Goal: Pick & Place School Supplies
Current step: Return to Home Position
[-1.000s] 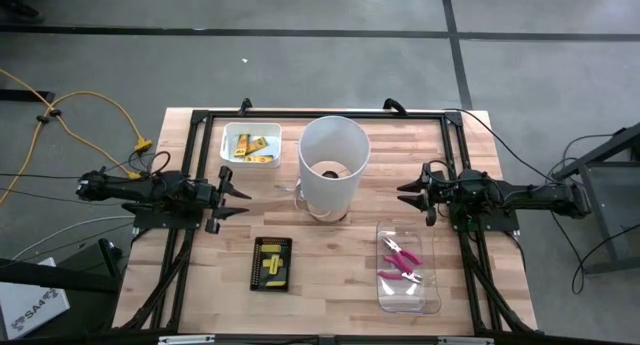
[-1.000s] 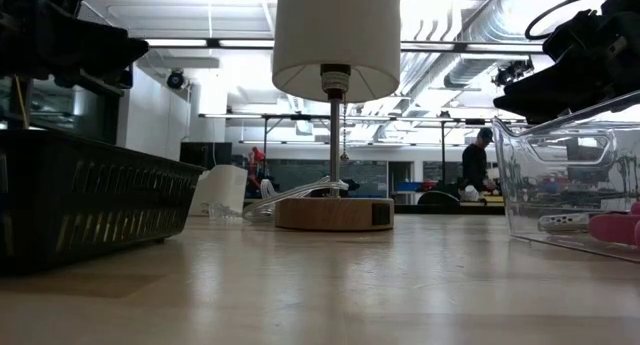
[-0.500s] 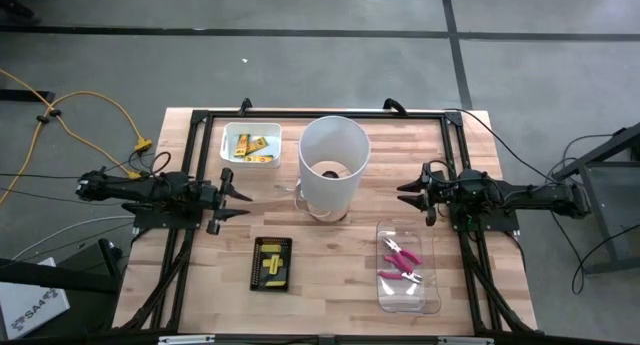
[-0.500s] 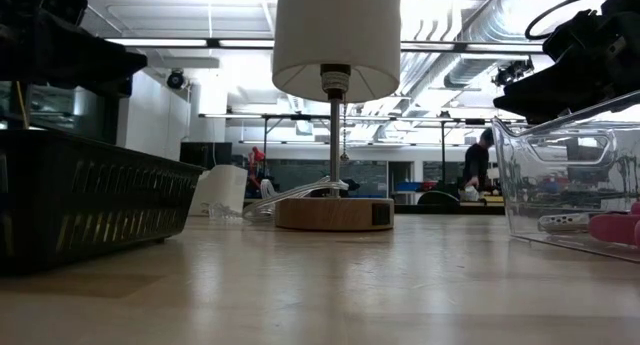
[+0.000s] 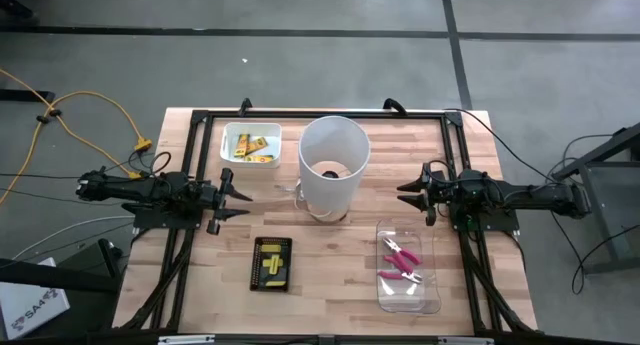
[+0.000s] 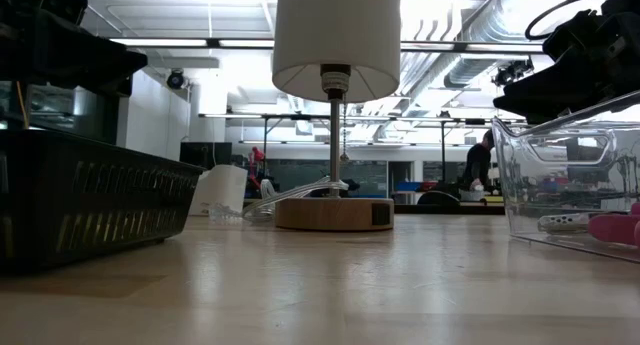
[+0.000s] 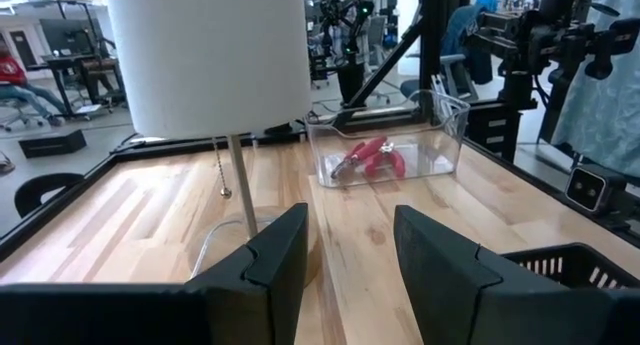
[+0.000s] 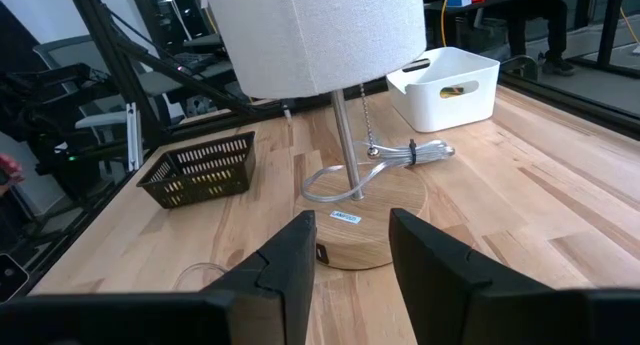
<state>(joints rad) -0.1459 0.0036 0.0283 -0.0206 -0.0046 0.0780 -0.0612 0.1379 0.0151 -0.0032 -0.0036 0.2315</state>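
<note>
Yellow erasers lie in the black bin left of the lamp; more sit in the white tray. The left claw and right claw flank the lamp, fingers apart, empty. I fear a careless inward swing could tip it.

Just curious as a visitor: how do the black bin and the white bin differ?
The black bin has dark, slotted walls; the white bin has solid walls with a handle cutout. Seen from above, the black bin looks narrower and the white bin wider. Both hold yellow pieces.
</note>
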